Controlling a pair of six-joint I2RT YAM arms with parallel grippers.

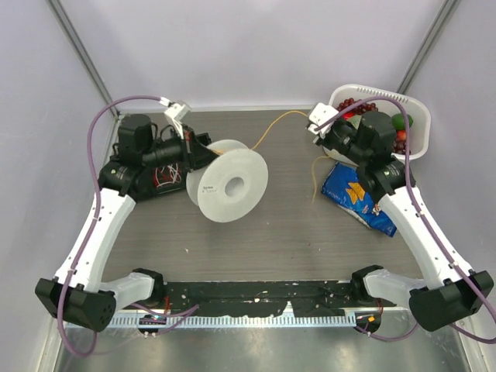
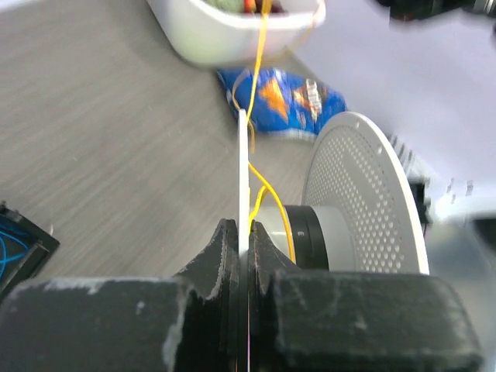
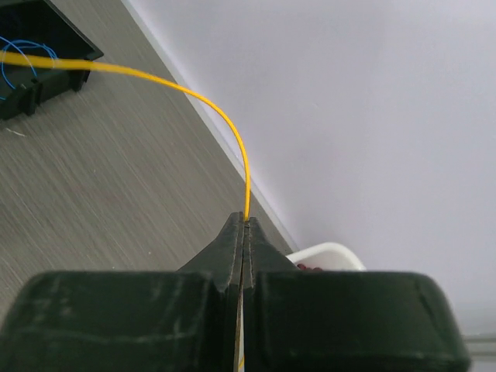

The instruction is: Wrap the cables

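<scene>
**Left gripper** [image 2: 244,236]: The jaws are pinching the thin edge of one flange of the spool [image 1: 232,186], and the flange is running straight out ahead between the fingers. In my judgement this grip is steadying the spool with its hub exposed just right of the jaws, so that wire can be laid onto it. The spool is hanging clear of the table. A box [image 2: 19,248] of blue wire is lying left of these jaws and is taking no part.

**Cable** [image 3: 225,124]: A loop is lying against the hub, just right of the left jaws. The cable is then leaving ahead of them, past the flange edge. In the top view it is arcing through the air toward the right gripper. Little wire is showing on the hub, so the wrapping appears to be at an early stage.

**Right gripper** [image 3: 244,225]: The jaws are pressed together on the cable. It is emerging from the tips straight ahead and then bending off to their left. This pinch is probably serving to guide the wire and keep it taut. A slack length is trailing beneath the jaws toward the bag [image 1: 360,198]. The basket [image 1: 418,116] is sitting just right of them.

**Risks:**
- The flange may be slipping in so narrow a grip.
- The wire may be riding over the flange edge instead of onto the hub.
</scene>
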